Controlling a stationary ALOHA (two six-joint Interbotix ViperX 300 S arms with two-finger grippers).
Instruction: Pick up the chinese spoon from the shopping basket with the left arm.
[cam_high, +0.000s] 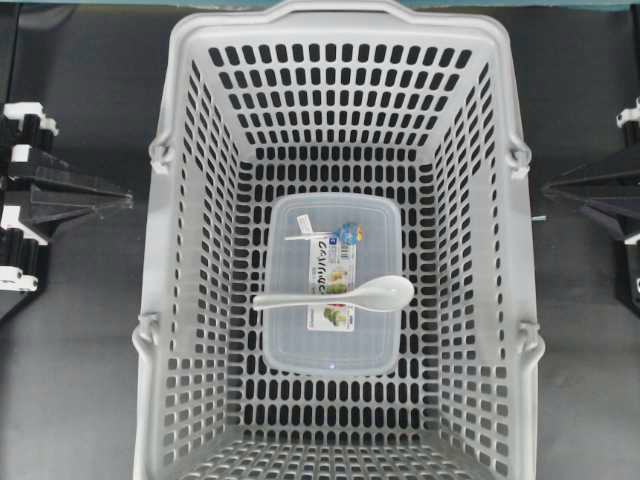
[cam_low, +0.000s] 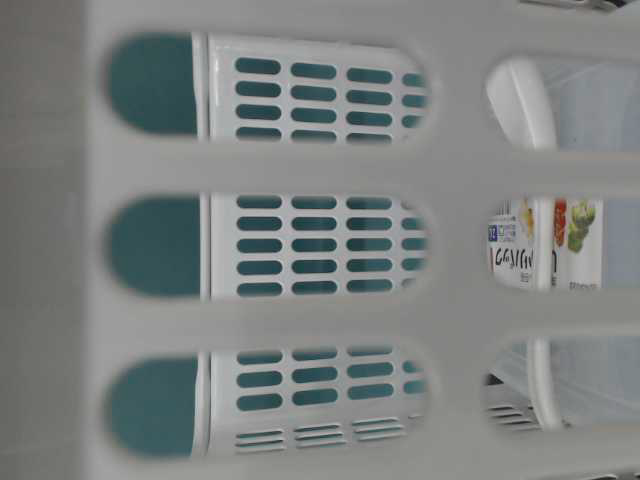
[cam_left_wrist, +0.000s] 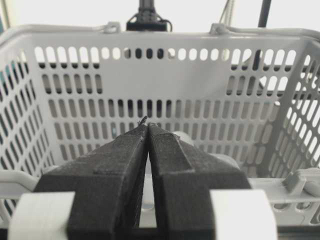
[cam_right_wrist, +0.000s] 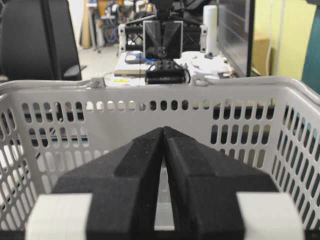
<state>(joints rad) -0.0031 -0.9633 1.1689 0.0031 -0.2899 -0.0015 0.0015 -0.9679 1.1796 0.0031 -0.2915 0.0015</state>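
A: Where is the left gripper (cam_high: 128, 199)?

B: At the left edge of the overhead view, outside the basket (cam_high: 175, 150), its tip aimed at the left wall and near that wall but apart from it. In its own wrist view the two black fingers (cam_left_wrist: 125, 165) are pressed together with nothing between them.

A: And the spoon (cam_high: 340, 294)?

B: Inside the basket, well to the right of that gripper and lower, with the slotted left wall standing between them. It lies across the lid of the clear container (cam_high: 290, 340), which sits on the basket floor. The handle points left, toward the left gripper's side; the bowl is on the right, by the container's right edge.

A: How much room is there around it?

B: The container sits about mid-floor, with a band of bare slotted floor on all four sides. The walls rise steeply and flare outward to the rim, so the mouth is wider than the floor. The top of the basket is open.

A: Does the low camera add anything?

B: It looks through the wall slots; the spoon (cam_low: 525, 110) shows white at the right, over the container's printed label (cam_low: 530, 245).

A: The right gripper (cam_high: 545, 190)?

B: Outside the right wall, tip toward it, near but apart. Its fingers (cam_right_wrist: 135, 170) are also closed tight on nothing.
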